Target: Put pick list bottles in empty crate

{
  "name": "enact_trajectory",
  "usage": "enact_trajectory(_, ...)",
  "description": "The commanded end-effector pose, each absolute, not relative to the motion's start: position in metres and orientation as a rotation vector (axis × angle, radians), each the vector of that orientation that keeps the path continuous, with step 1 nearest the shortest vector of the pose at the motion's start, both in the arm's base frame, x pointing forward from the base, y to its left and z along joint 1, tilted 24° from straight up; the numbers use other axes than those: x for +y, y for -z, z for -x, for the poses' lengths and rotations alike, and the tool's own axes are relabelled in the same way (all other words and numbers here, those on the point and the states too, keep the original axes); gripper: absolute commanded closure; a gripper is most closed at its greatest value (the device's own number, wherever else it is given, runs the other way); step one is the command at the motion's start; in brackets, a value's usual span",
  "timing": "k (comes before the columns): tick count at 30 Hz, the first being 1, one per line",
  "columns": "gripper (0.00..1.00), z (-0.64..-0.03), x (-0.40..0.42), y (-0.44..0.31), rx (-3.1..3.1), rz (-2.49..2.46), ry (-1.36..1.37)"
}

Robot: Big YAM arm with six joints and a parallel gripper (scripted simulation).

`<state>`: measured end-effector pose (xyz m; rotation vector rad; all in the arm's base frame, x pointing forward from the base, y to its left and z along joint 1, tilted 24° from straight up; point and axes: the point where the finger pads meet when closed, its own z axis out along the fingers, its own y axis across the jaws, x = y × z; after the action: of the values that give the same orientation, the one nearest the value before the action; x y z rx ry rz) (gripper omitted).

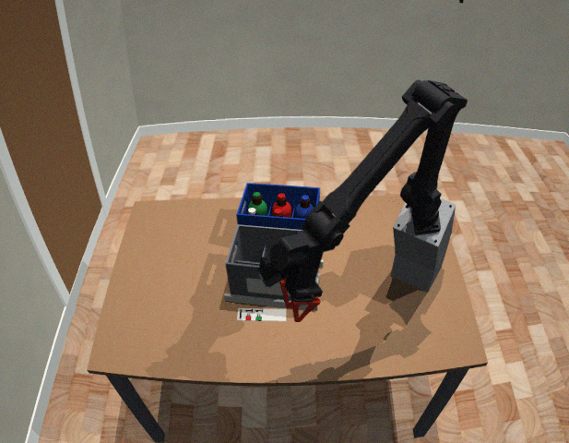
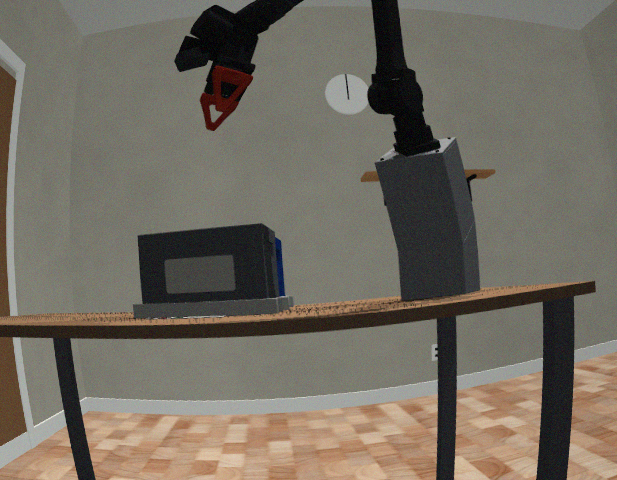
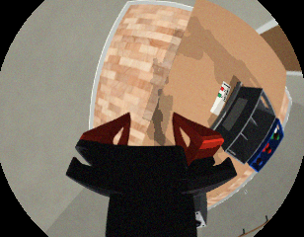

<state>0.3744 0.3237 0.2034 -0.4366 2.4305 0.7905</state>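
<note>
The top view has the end effector (image 1: 296,315) (image 2: 211,127) (image 3: 151,116) over the near right part of the grey crate (image 1: 236,281) (image 2: 153,268) (image 3: 247,99), its red fingers pointing down. The exterior view puts it high above the crate and the bench (image 1: 150,286) (image 2: 349,322) (image 3: 201,54), touching neither. In the wrist view the fingers stand apart, a little over halfway open, with nothing between them; both crates lie off to the right of that gap.

The task's bottles stand upright in the blue crate (image 1: 270,220) (image 2: 280,268) (image 3: 257,168), directly behind the grey one in the top view, so they are beyond and well below the end effector. A green bottle (image 1: 257,208), a red bottle (image 1: 280,209) and a blue bottle (image 1: 304,209) form the back row. In front, a white cap (image 1: 252,210) and a second red cap (image 1: 278,211) show above the wall. The arm may hide more at the right.

The grey crate, partly covered by the arm, shows dividers and no bottle in its visible part. The pick list (image 1: 275,315) (image 3: 220,103) lies on the bench just in front, reading one red and one green.
</note>
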Motion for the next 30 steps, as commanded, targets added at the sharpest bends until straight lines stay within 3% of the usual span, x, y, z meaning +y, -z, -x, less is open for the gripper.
enact_trajectory(1, 0.39, -0.361, 0.337, -0.243, 2.395, 0.555, -0.755)
enact_trajectory(30, 0.39, -0.254, 0.303, -0.259, 2.568, 0.940, -0.396)
